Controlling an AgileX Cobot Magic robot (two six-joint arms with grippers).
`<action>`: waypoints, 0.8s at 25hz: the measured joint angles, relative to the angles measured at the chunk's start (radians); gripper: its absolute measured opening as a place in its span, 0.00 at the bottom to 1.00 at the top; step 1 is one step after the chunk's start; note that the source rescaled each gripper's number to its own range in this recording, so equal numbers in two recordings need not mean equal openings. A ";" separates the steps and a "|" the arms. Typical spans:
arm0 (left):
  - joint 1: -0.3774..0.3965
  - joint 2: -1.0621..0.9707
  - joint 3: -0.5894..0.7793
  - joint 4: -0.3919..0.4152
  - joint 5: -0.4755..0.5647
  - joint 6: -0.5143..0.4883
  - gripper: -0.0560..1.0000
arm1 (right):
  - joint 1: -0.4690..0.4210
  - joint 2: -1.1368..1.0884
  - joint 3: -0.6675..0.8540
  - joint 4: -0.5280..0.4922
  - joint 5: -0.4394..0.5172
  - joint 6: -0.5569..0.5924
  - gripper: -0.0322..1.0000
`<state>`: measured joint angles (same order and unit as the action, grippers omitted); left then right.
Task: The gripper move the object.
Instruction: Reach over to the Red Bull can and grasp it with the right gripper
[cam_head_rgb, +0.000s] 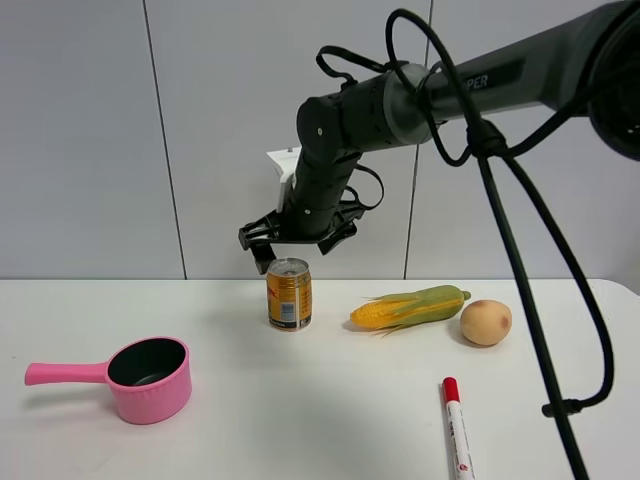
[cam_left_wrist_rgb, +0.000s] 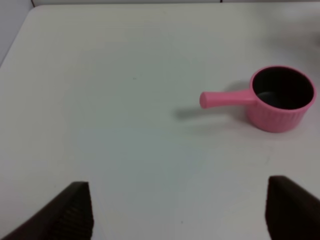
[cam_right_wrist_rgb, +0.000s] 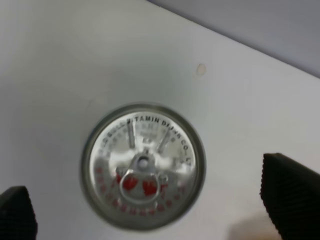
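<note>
The can (cam_head_rgb: 289, 294) is standing upright on the table (cam_head_rgb: 330, 440), toward the back and near the middle. Its silver lid is sitting closed with the pull tab lying flat, so what is inside cannot be told. Red marks and ringed lettering are showing on the lid in the right wrist view. The pink pot (cam_head_rgb: 150, 378) is sitting well apart from it, toward the front left, with its handle pointing left. It is showing only its dark inner wall and floor.

The right gripper (cam_head_rgb: 297, 248) is hanging just above the can. Its jaws are spread wide, wider than the can, one to each side and touching nothing. The left gripper (cam_left_wrist_rgb: 182, 210) is also gaping wide over bare table, holding nothing, with the pot lying beyond it.

A corn cob (cam_head_rgb: 410, 307) in green husk is lying to the right of the can, and a potato (cam_head_rgb: 486, 322) is resting just beside the cob's far end. A red-capped marker (cam_head_rgb: 458, 428) is lying near the front edge, to the right.

The table is looking white and plain. A pale grey panelled wall (cam_head_rgb: 90, 130) is rising behind it.
</note>
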<state>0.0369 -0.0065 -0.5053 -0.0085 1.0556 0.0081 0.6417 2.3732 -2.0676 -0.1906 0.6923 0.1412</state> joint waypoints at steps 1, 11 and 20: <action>0.000 0.000 0.000 0.000 0.000 0.000 1.00 | 0.000 0.009 0.000 -0.005 -0.014 0.005 1.00; 0.000 0.000 0.000 0.000 0.000 0.000 1.00 | 0.000 0.097 0.000 -0.022 -0.132 0.007 1.00; 0.000 0.000 0.000 0.000 0.000 0.000 1.00 | 0.000 0.131 0.000 -0.022 -0.169 0.024 0.74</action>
<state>0.0369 -0.0065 -0.5053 -0.0085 1.0556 0.0081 0.6417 2.5038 -2.0676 -0.2129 0.5229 0.1652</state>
